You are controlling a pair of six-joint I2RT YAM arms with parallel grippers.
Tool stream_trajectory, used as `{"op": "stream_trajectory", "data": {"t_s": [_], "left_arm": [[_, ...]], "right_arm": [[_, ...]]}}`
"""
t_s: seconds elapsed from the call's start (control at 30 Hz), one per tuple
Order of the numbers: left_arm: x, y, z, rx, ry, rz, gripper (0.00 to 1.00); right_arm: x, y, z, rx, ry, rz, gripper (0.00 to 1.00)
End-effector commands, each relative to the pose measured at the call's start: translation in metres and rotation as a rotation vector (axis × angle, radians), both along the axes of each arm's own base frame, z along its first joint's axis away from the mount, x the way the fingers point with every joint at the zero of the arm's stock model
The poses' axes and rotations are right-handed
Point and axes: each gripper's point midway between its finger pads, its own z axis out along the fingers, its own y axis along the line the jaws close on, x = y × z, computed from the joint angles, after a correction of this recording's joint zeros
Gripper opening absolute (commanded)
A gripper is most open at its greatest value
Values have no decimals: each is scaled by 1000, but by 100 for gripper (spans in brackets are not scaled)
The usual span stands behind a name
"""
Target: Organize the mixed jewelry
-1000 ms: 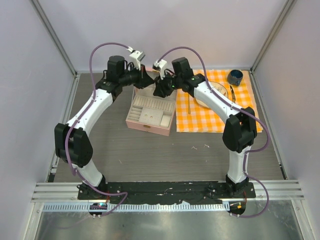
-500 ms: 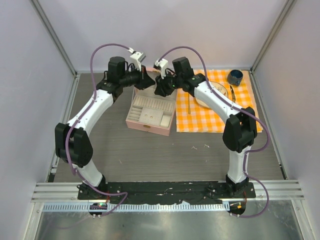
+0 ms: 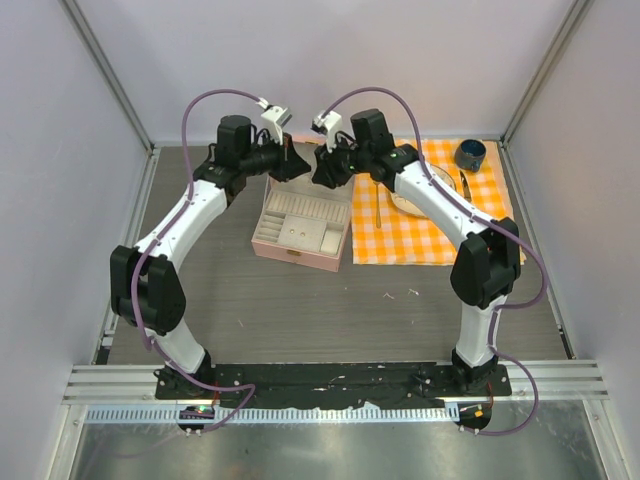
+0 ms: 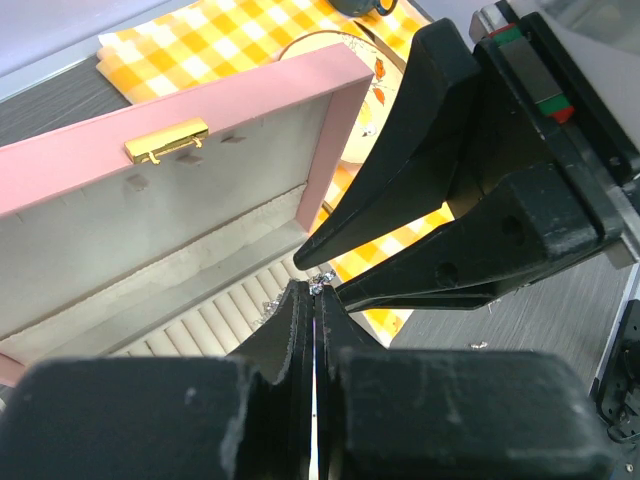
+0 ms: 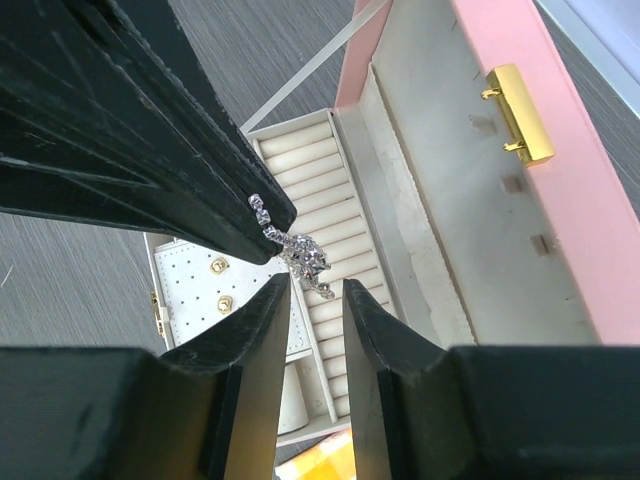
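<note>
The pink case (image 3: 300, 228) lies open at the table's middle back, lid raised. My left gripper (image 3: 303, 168) hovers over it and is shut on a thin silvery chain (image 4: 321, 287) at its fingertips (image 4: 300, 300). In the right wrist view the chain (image 5: 306, 254) hangs in a small bunch from the left fingers (image 5: 200, 170), just above the ring-roll rows. My right gripper (image 5: 316, 287) is open, tips right below the bunch and not touching it; it faces the left one (image 3: 320, 176). A few tiny pale bits (image 3: 400, 294) lie on the table in front of the case.
An orange checked cloth (image 3: 430, 225) lies right of the case with a leaf-patterned plate (image 3: 428, 190), a gold fork (image 3: 379, 210), a knife (image 3: 465, 188) and a dark blue cup (image 3: 470, 154). Two gold studs (image 5: 222, 283) sit in the case's dotted panel.
My right arm has shifted slightly toward the back, moving its gripper away from the left one. The left arm has hardly moved.
</note>
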Motion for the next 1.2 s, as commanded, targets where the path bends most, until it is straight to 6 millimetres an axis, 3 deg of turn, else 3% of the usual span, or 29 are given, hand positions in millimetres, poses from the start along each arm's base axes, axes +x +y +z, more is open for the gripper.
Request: {"op": "stream_trajectory", "data": {"t_s": [0.0, 0.57, 0.97, 1.17], "left_arm": [[-7, 3, 32, -23, -96, -17, 0], [-17, -5, 29, -55, -56, -67, 0], [31, 13, 11, 151, -164, 39, 0], [44, 8, 8, 227, -205, 24, 0]], "right_arm": [[-2, -4, 49, 48, -115, 3, 33], [9, 0, 54, 56, -128, -13, 33], [28, -39, 39, -77, -196, -149, 29], [28, -46, 36, -95, -203, -173, 29]]}}
